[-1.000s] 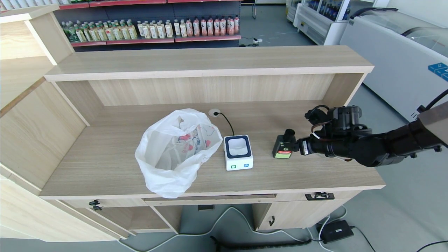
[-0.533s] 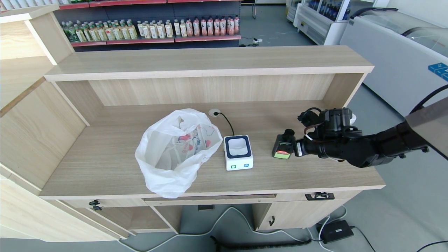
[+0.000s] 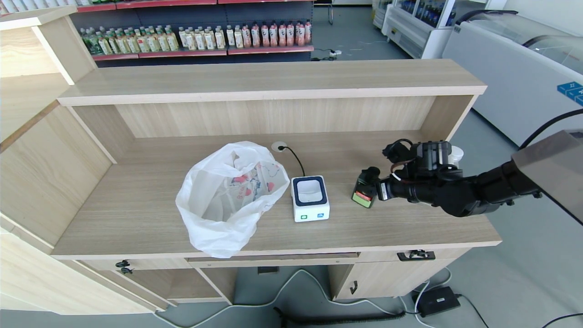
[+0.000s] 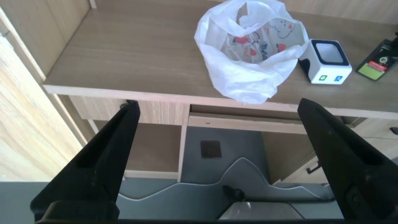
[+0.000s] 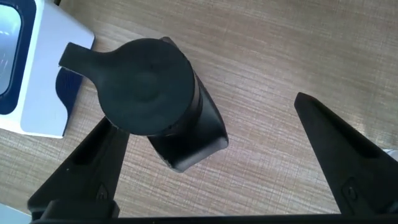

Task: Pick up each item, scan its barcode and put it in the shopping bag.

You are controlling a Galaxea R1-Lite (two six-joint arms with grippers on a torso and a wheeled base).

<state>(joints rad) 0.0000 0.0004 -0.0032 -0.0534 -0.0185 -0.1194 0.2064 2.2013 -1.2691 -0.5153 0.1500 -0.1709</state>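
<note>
A light wood-grain table (image 3: 136, 205) spans the middle, with a raised back ledge (image 3: 273, 77) of the same wood at 12 o'clock and a tall wooden side panel (image 3: 27, 82) at 9 o'clock. Beyond, at 11 o'clock, red-edged store shelving (image 3: 200, 52) carries rows of drink bottles (image 3: 196, 38). White glass-topped chest freezers (image 3: 510, 68) stand at 2 o'clock on the grey floor (image 3: 355, 41). Under the table, at 5 o'clock, lie cables (image 3: 291, 280) and a black power brick (image 3: 438, 300).

The bag (image 3: 227, 200) is coloured white with red-and-blue print; the scanner (image 3: 310, 199) white (framed dark blue); the bottle (image 3: 364, 193) black, labelled green and red; the surface (image 3: 136, 205) pale woodgrain.
</note>
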